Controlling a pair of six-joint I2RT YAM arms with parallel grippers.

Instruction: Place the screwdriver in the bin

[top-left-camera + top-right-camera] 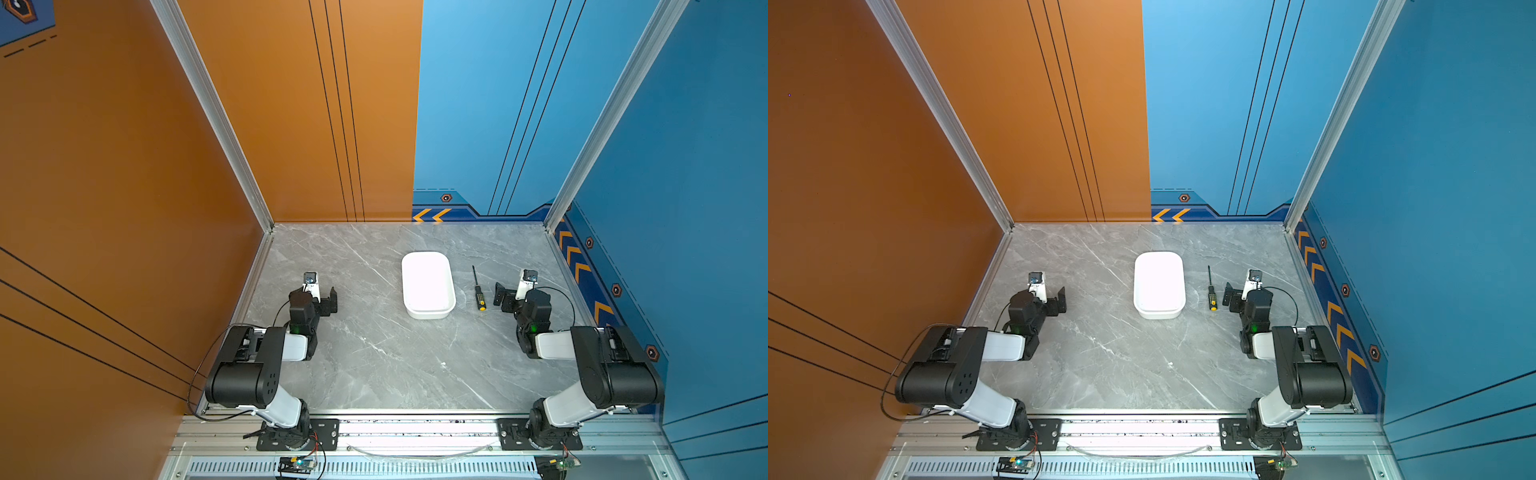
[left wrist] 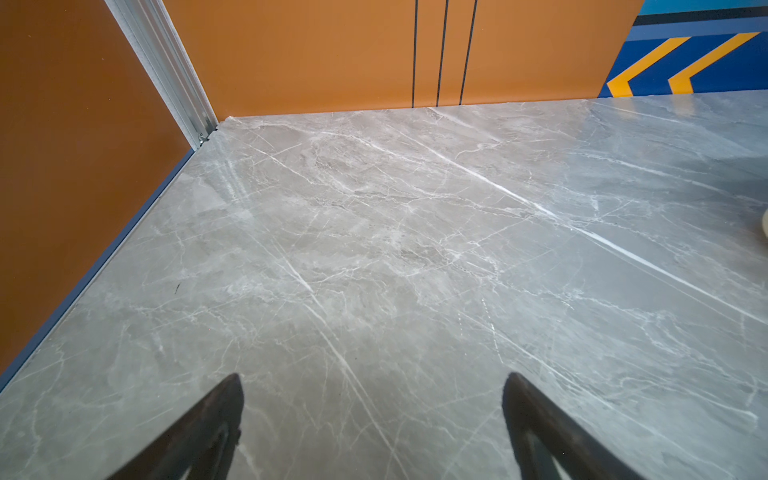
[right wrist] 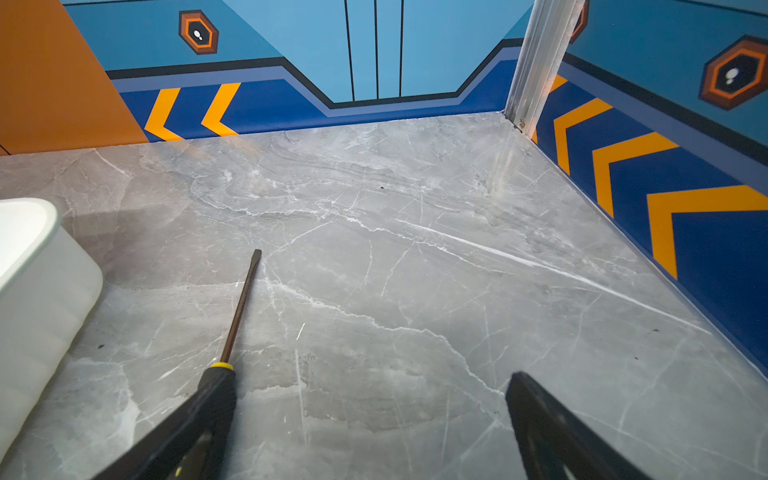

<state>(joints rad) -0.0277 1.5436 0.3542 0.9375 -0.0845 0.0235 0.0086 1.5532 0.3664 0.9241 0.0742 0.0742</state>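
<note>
Screwdriver (image 1: 479, 291) flat on table (image 1: 374, 353), between bin (image 1: 430, 314) and right gripper (image 3: 374, 376). Right gripper released; left gripper (image 2: 374, 376) released.

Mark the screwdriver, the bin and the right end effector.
screwdriver (image 1: 479, 293): in a top view, upper part of the handle.
bin (image 1: 428, 282): in a top view, bare inner floor.
right end effector (image 3: 374, 380): right wrist view, midway between its fingertips.

A grey marble-patterned tabletop (image 1: 374, 357) is carrying two things. A shallow white plastic rectangular bin (image 1: 428, 284) is sitting right of centre toward the far side. A slim black-and-yellow screwdriver (image 1: 478, 292) is lying flat just right of it, not touching, with its shaft pointing far.
</note>
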